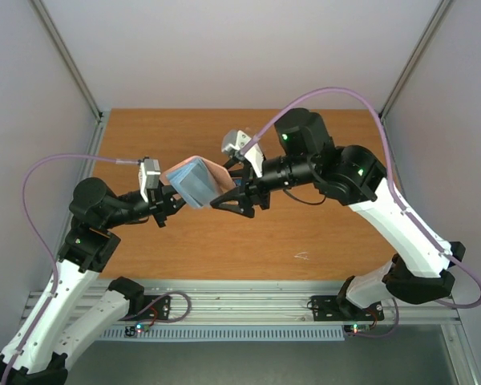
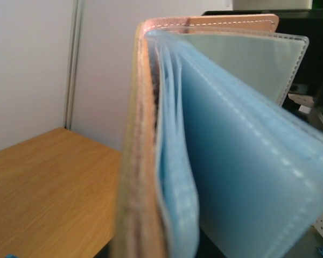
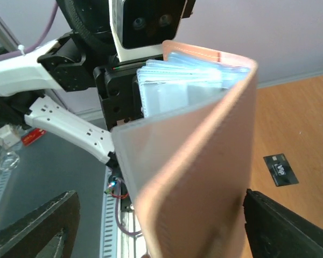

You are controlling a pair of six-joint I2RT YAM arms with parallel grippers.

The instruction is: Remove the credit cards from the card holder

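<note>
Found card holder (image 1: pixel 196 180) clamped in left gripper (image 1: pixel 172 200) above tabletop (image 1: pixel 144 144), right gripper (image 3: pixel 161 226) spread wide either side of it; logged one dark credit card (image 3: pixel 280 169) out on tabletop, others judged not yet removed.

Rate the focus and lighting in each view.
Top external: sharp, evenly lit, no glare. Left wrist: the card holder fills the frame, its near edge blurred. Right wrist: its pinkish-tan cover is soft, the dark card on the table sharper.
</note>
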